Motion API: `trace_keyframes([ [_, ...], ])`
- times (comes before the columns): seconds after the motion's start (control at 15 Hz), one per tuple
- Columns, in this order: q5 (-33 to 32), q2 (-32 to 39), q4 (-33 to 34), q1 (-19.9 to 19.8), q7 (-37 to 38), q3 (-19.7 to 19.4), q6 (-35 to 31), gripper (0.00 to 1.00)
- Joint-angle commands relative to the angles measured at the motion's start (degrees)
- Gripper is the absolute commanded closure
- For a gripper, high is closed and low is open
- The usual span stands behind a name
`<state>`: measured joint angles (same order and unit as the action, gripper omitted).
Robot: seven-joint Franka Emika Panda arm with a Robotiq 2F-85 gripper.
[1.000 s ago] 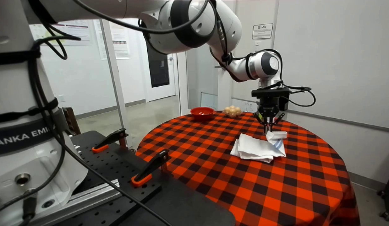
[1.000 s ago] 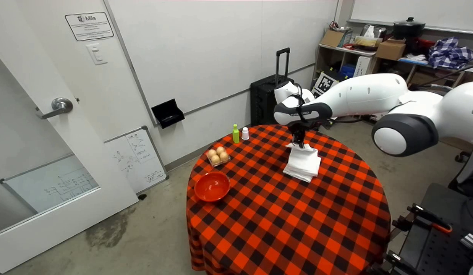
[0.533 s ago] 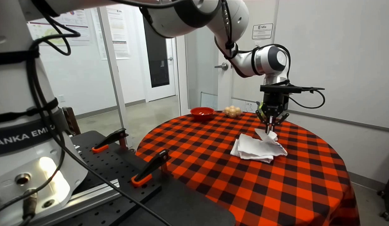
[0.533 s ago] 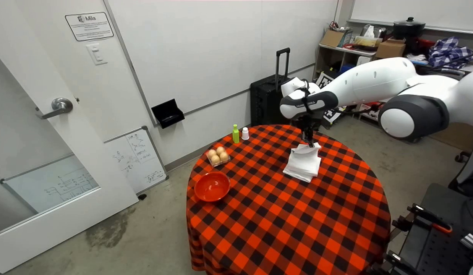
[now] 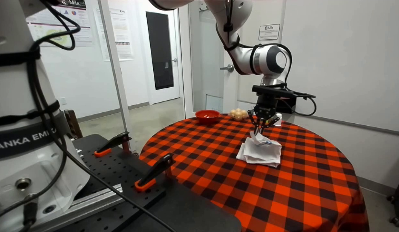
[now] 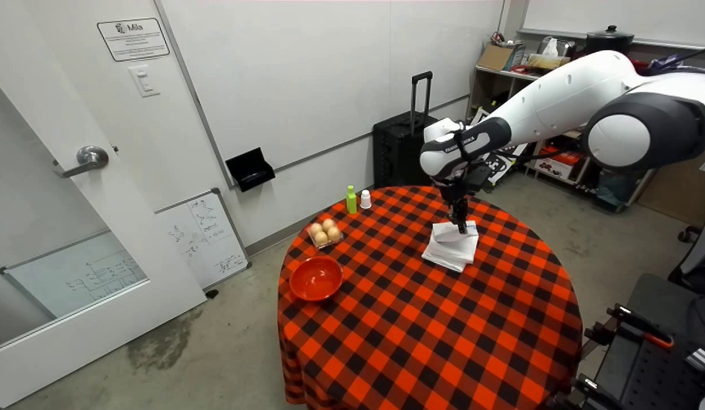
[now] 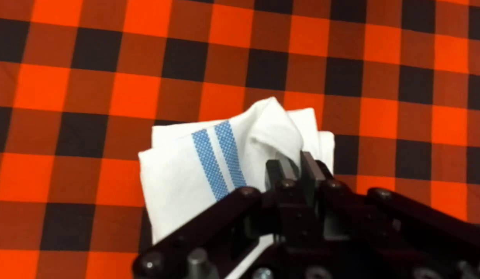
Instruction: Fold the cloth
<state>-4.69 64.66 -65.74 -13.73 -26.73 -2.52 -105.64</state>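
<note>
The white cloth lies as a layered, folded stack on the table; it shows in both exterior views point(image 5: 262, 154) point(image 6: 450, 251) and in the wrist view point(image 7: 172, 174). Two blue stripes cross its upper flap in the wrist view. My gripper point(image 5: 258, 130) is closed around a pinched corner of this flap, low over the stack. In the wrist view the fingertips point(image 7: 293, 162) have a raised fold of cloth between them. The gripper also shows in an exterior view point(image 6: 462, 228), pointing down at the cloth. Its fingers hide part of the flap.
The round table carries a red-and-black checkered tablecloth point(image 6: 421, 336). A red bowl point(image 6: 316, 278), a pack of eggs point(image 6: 325, 232), a green bottle point(image 6: 351, 200) and a white bottle point(image 6: 365, 199) stand near its edge. Clamps point(image 5: 154, 172) sit on the robot's black mount.
The gripper has carried the striped end over the folded stack. It first moved right, then back left in an exterior view. The flap now lies over the stack's upper part.
</note>
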Motion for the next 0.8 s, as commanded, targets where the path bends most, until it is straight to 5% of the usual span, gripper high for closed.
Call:
trace_keyframes([
  [0.0,6.77,-6.7,-12.18,-0.6,7.39,2.51,-5.87,0.97],
  [0.07,8.03,-7.31,-13.95,-0.52,8.62,2.76,-7.77,0.67],
  [0.13,8.55,-7.59,-15.03,-0.59,9.68,2.92,-9.13,0.66],
  [0.73,8.05,-14.19,-28.27,-1.3,10.4,1.54,-18.07,0.03],
])
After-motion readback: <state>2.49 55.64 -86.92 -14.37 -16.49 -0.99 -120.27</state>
